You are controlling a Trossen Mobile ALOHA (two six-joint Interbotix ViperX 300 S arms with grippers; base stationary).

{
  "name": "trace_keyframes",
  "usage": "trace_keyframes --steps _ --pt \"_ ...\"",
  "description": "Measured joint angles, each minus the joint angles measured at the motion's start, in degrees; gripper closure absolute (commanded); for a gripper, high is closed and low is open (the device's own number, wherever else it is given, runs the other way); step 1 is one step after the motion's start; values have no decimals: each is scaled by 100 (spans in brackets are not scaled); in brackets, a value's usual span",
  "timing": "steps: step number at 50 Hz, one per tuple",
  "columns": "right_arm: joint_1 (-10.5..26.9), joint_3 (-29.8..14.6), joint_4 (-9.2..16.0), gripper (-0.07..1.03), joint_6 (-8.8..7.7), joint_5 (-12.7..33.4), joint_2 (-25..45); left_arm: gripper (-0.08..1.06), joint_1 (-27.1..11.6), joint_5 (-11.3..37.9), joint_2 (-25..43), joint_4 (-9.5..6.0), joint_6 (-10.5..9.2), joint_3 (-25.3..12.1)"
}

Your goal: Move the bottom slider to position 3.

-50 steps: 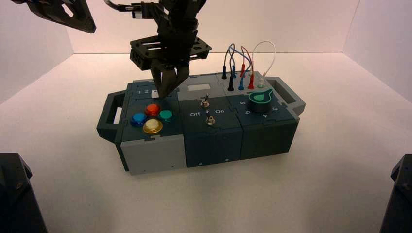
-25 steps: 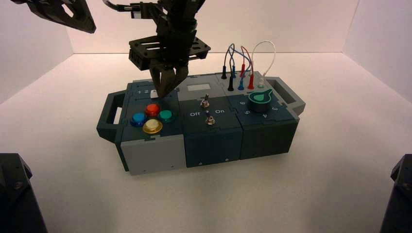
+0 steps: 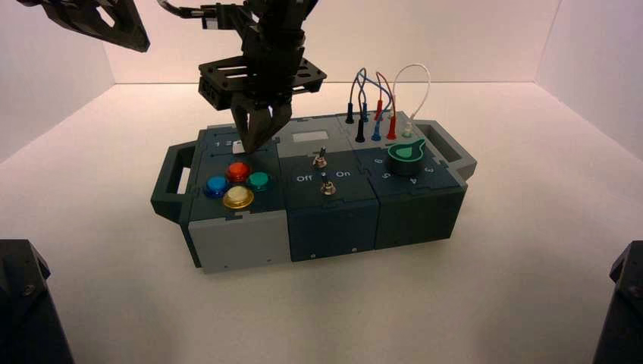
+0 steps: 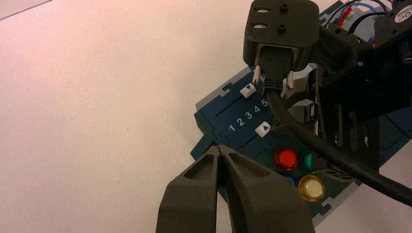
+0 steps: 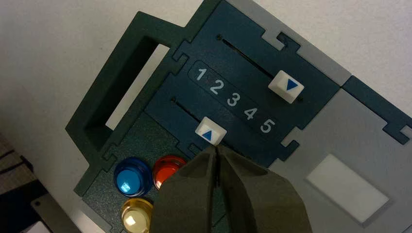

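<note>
"Leftward along its slot, the bottom slider (image 5: 211, 131) has crept with the right end effector (image 5: 217, 147) since the earlier frame, hasn't it?"

"Yes, slightly. Its white cap now sits about level with the printed 3 (image 5: 233, 99), near the box's far left corner. The fingertips are closed, right against the cap's side, gripping nothing."

"How will it handle?"

"Light and hard, I'd guess, a bit stiff in its slot and easy to overshoot. Nudge it low on the side; no need to pinch."

"And the left one?"

"That end effector (image 4: 219, 147) is closed too, idle, off the box's left side."

"Anything hidden?"

"Fingers cover some slot; from above, they hide the 3."
</note>
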Motion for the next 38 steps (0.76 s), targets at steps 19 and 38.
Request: trace_keyframes --steps 19,38 --pt "-246 18 -141 99 0 62 -255 101 9 0 0 18 0 0" --pt "-290 422 -360 99 0 -53 -809 101 0 -26 158 18 0 9"
